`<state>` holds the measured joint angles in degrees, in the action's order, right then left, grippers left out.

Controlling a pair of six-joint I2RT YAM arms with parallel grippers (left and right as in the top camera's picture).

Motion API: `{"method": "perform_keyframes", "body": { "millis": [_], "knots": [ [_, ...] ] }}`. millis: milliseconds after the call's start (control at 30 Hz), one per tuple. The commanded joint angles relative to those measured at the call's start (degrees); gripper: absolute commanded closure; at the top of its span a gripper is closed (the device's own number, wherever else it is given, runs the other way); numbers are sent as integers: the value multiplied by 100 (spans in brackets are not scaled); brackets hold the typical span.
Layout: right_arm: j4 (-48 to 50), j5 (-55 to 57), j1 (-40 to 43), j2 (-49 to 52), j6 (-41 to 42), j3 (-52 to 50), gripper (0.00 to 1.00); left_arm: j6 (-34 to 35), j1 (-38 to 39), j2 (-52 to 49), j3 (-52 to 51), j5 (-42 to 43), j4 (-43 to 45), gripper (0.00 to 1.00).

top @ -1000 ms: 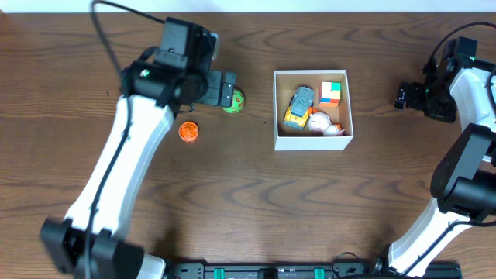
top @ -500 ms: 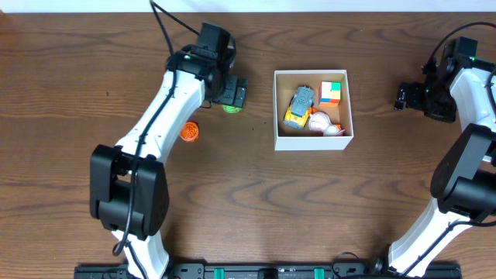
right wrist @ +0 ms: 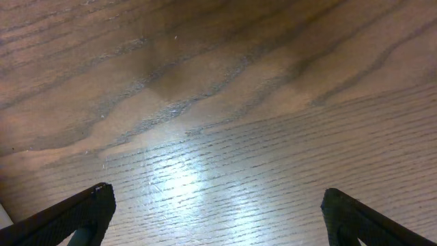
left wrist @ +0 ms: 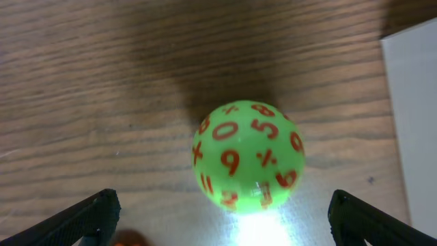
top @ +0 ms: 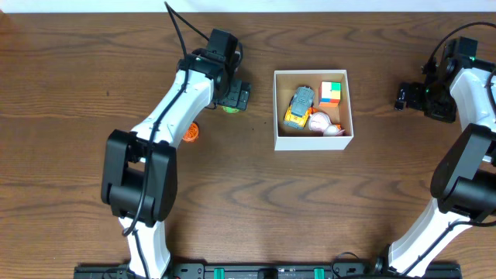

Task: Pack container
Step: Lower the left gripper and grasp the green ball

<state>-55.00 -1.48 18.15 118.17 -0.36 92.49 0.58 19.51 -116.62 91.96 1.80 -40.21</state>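
Left wrist view showed my left pincer (left wrist: 222, 222) spread wide over the green number ball (left wrist: 249, 157) on the tabletop (left wrist: 102, 82), left of the container (top: 313, 142). Round as it was, one finger touching first could send it rolling away. My right pincer (right wrist: 217, 222) hung apart, far right.

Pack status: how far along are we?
Done: yellow-grey toy car, colourful puzzle cube and a pink-white toy lie in the white square box. In hand: nothing gripped; the left end effector is open over the green number-printed ball. Left: that ball and the small orange disc on the table. Right end effector open, empty.
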Motion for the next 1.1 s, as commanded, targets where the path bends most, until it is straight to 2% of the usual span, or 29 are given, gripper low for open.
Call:
{"method": "perform_keyframes", "body": {
  "millis": [0, 467, 1067],
  "knots": [
    [4, 15, 26, -4, 74, -15, 1, -79, -11, -44, 96, -101, 98, 2],
    [4, 15, 26, -4, 74, -15, 1, -35, -2, -431, -13, 184, 173, 2],
    [4, 15, 26, -4, 74, -15, 1, -35, -2, -448, -144, 422, 151, 2]
  ]
}}
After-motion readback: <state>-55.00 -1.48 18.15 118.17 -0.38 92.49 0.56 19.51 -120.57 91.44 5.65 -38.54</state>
